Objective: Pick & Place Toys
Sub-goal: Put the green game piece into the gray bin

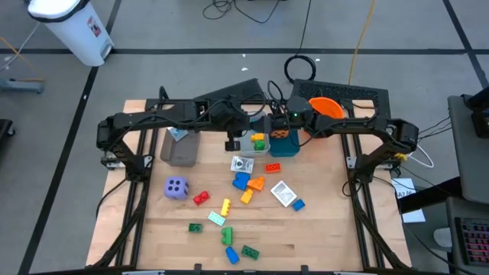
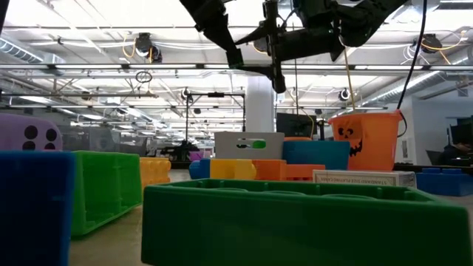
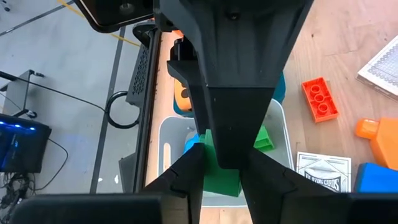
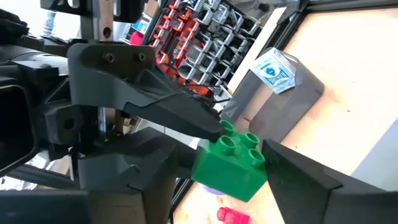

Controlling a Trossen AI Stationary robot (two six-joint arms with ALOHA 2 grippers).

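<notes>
My left gripper (image 4: pixel 231 167) is at a green brick (image 4: pixel 230 163) in the air over the white bin (image 1: pixel 253 153), which holds green, yellow and blue bricks. My right gripper is part open around it. Its fingers (image 3: pixel 185 177) stand on either side of the green brick (image 3: pixel 221 180) in the right wrist view. One left fingertip (image 4: pixel 211 124) is right at the brick's studs; I cannot tell whether it touches. Loose bricks, packets (image 1: pixel 283 192) and a purple die (image 1: pixel 176 187) lie on the table. My right gripper is closing to pinch the green brick by two opposite side faces (image 4: pixel 261 167) between its two fingers. The fingers come from the table's right side. The brick is lifted clear above the white bin, with its studded top (image 4: pixel 239 142) tilted toward the left arm.
A teal bin (image 1: pixel 284 147) with an orange die stands right of the white bin. A grey bin (image 1: pixel 182 150) with a packet stands to the left, and an orange bucket (image 1: pixel 325 107) at the far right. An orange brick (image 1: pixel 273 168) and a packet (image 1: pixel 242 164) lie just in front of the bins.
</notes>
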